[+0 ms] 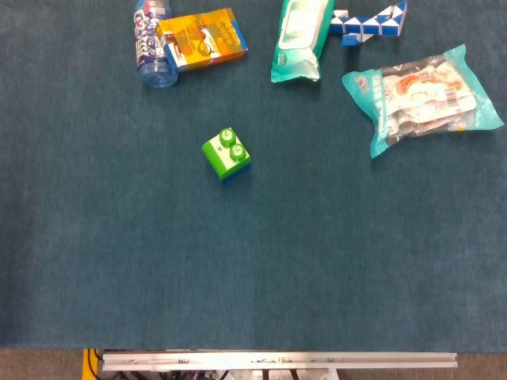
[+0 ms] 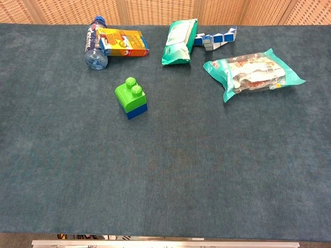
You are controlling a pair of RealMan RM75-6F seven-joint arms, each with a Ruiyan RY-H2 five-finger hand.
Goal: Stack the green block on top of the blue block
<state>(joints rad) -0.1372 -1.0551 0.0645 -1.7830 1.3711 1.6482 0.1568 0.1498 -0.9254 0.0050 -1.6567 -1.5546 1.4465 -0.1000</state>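
Note:
The green block [image 1: 225, 151] [image 2: 130, 94] sits on top of the blue block [image 2: 136, 110], the two standing as one small stack on the blue cloth left of centre. In the head view only a thin edge of the blue block [image 1: 235, 172] shows under the green one. Neither hand appears in the head view or the chest view.
At the back lie a water bottle [image 1: 150, 39], an orange box [image 1: 202, 38], a green wipes pack [image 1: 299, 36], a blue-and-white folding toy [image 1: 371, 21] and a teal snack bag [image 1: 420, 95]. The table's metal front edge [image 1: 277, 360] runs along the bottom.

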